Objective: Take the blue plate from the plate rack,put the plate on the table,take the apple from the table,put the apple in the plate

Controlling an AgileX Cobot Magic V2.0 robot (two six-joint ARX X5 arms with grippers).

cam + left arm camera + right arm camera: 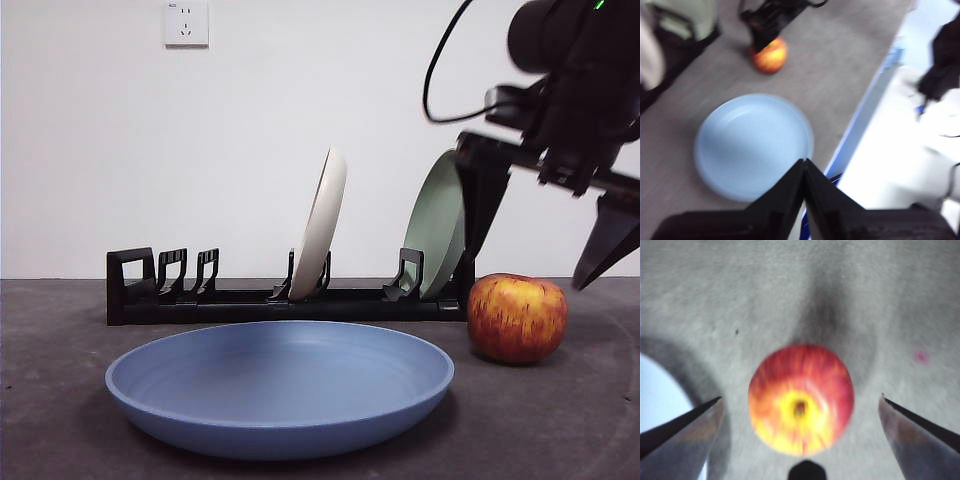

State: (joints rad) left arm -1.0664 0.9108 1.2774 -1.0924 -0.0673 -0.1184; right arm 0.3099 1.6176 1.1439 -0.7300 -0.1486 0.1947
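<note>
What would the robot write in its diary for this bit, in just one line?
blue plate: on table | apple: on table, beside plate | right gripper: open above apple | left gripper: shut, empty

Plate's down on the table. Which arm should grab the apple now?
Right. The right gripper hangs open directly above the apple, jaws spread either side of it. The left gripper is shut and raised high above the table, away from the apple.

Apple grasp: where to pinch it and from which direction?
Pinch the apple across its widest middle, coming straight down from above. It sits stem-up on the table, free of the blue plate, and the right gripper already hangs open over it, one jaw to each side.
</note>
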